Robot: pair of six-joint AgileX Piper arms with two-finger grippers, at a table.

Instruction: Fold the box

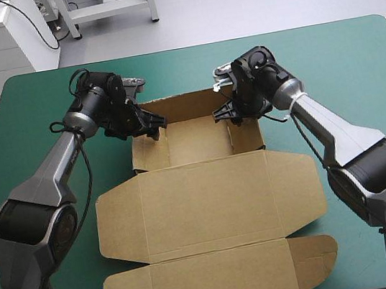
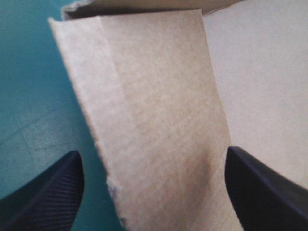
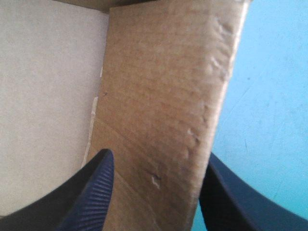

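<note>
Across the middle of the teal-green table [image 1: 354, 55] lies the box [image 1: 209, 200]. Most of it is flat brown sheet: the broad lid panel, with the tuck flap [image 1: 220, 278] at the near edge. Toward the far side the tray [image 1: 199, 140] is half formed, with its far wall up and the left wall [image 1: 139, 152] and right wall [image 1: 245, 135] raised.

I have the left gripper [image 1: 148, 128] over the left wall and the right gripper [image 1: 226, 112] over the right one. Through the left wrist view, the left gripper [image 2: 151, 151] is spread wide, its black fingers [image 2: 53, 192] standing either side of the upright board [image 2: 154, 120] and gripping nothing. The right gripper [image 3: 159, 154] is also parted, though less widely, and straddles its wall [image 3: 163, 96]. Its fingers [image 3: 91, 192] are near the board's faces, but I judge they are not pinching it.

As I read it, the step is to seat both side walls. I would lower each claw squarely over its wall's top edge and close gently. I would then press inward and down on both sides together, so the tray does not skew or slide. The right wall's outer edge looks dented, so I would go lightly there.
</note>
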